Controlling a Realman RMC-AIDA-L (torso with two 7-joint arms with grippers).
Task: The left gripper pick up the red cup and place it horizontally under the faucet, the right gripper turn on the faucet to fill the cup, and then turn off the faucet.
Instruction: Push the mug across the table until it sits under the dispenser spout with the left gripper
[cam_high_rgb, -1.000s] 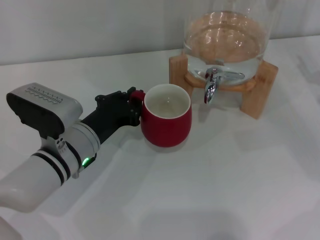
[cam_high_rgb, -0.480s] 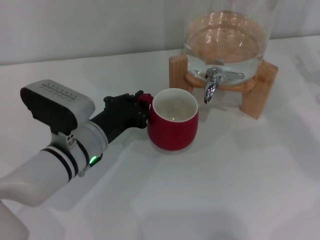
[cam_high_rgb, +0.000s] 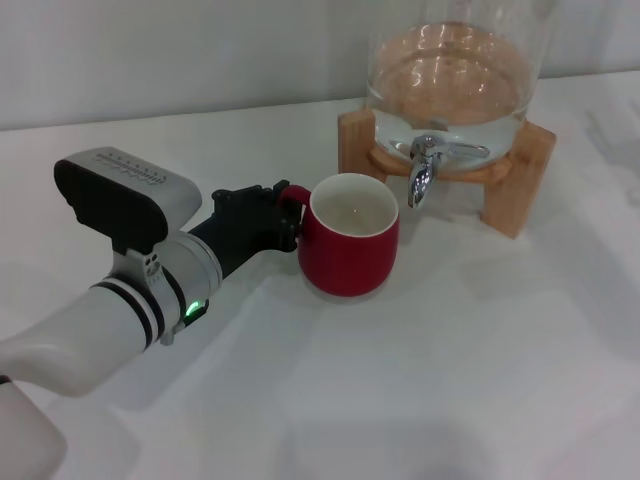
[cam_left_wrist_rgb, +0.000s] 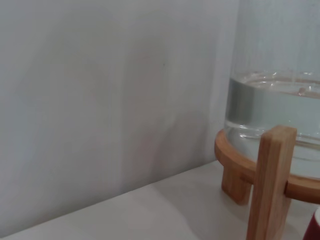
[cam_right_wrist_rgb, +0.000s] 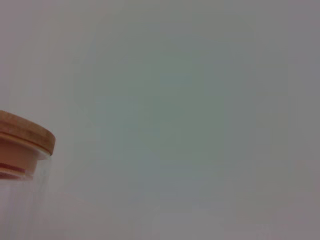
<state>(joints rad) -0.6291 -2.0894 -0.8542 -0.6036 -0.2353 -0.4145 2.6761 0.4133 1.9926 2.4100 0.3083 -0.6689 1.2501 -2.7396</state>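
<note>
A bare test bench: plain white table (cam_high_rgb: 450, 380), blank grey wall (cam_left_wrist_rgb: 100, 100), staged glass jar (cam_high_rgb: 455, 70).

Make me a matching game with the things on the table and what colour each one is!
Things:
1. small rounded ceramic cup
2. tap on the glass jar
3. stand under the jar
4. left gripper claw holding the cup's handle

Colours:
A. light wood
B. black
C. dark red
D. shiny chrome

Pairs: 1-C, 2-D, 3-A, 4-B
</note>
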